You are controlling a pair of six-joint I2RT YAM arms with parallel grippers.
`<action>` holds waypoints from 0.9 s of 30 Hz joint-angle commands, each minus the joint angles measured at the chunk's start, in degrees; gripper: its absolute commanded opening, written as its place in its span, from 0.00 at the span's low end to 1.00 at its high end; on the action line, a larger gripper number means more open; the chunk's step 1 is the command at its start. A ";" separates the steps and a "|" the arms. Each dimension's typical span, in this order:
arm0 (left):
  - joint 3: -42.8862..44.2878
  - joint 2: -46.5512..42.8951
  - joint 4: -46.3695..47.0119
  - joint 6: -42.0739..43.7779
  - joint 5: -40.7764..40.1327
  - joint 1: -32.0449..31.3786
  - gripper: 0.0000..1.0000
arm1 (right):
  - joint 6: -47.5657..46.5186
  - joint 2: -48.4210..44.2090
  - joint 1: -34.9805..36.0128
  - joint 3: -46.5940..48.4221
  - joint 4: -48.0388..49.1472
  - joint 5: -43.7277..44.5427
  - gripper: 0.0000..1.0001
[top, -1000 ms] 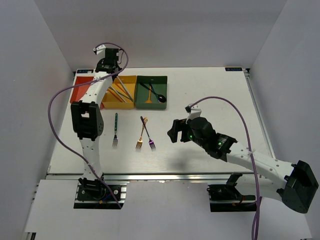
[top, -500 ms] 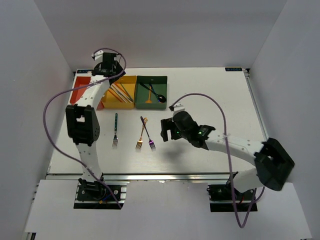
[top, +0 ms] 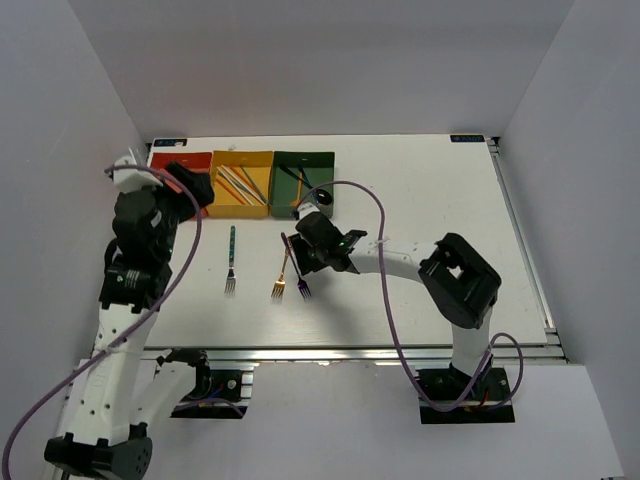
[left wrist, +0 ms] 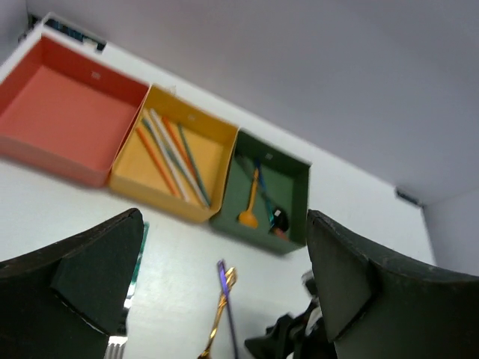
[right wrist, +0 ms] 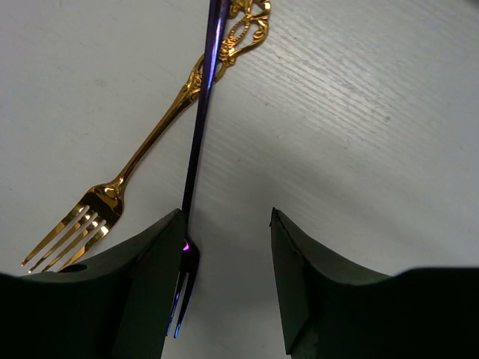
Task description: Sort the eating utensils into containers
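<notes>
Right claw lowered beside purple fork, left claw pulled back, gaping

bright even light w/ soft shadows; left wrist view blurry; glints on gold fork.

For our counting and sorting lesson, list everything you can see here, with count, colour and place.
table: one, white
red tray: one, far left, empty
yellow tray: one, beside it
green tray: one, next right
chopsticks: several, orange, pale, teal, yellow tray
spoons: at least two, gold, black, green tray
teal fork: one, table, left
purple fork: one, table, centre
gold fork: one, table, crossing it
left fingers: two, black, open, raised
right fingers: two, black, open, low over purple fork
</notes>
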 commanded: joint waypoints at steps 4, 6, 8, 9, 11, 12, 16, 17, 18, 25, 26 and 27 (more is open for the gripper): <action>-13.41 -0.28 -2.83 4.33 2.28 -0.19 0.98 | -1.47 4.45 1.44 6.91 -1.16 -1.18 0.52; -14.66 -1.24 -2.75 4.42 2.63 -0.19 0.98 | -1.64 6.12 1.79 8.31 -1.96 -0.83 0.51; -15.36 -1.68 -2.49 4.42 3.33 -0.19 0.98 | -1.73 7.87 1.88 9.11 -2.31 0.13 0.50; -15.63 -1.68 -2.31 4.34 3.59 -0.19 0.98 | -1.90 8.58 1.97 9.54 -3.10 0.83 0.49; -15.72 -1.68 -2.22 4.16 4.21 -0.19 0.98 | -2.08 11.12 2.14 11.56 -4.42 2.42 0.42; -15.80 -1.68 -2.22 4.16 4.30 -0.10 0.98 | -2.08 11.92 2.14 12.18 -5.03 2.86 0.40; -16.16 -1.86 -2.13 4.16 5.53 -0.10 0.98 | -2.08 14.21 2.32 13.42 -6.53 3.21 0.17; -16.33 -1.95 -2.05 4.16 5.70 -0.19 0.98 | -1.82 14.30 2.41 13.24 -6.71 3.13 0.13; -16.51 -2.12 -2.04 3.99 5.79 -0.19 0.98 | -1.64 14.12 2.49 12.98 -6.79 3.30 0.09; -21.32 -1.16 5.04 -0.84 20.09 -0.19 0.98 | 3.10 4.74 2.14 7.36 -4.60 4.36 0.00; -22.65 -0.98 7.16 -3.98 25.43 -0.19 0.98 | 3.45 3.24 2.14 5.87 -3.03 4.18 0.00; -24.31 -0.89 9.71 -6.02 28.00 -0.19 0.98 | 3.98 1.83 2.06 5.25 -2.41 3.92 0.00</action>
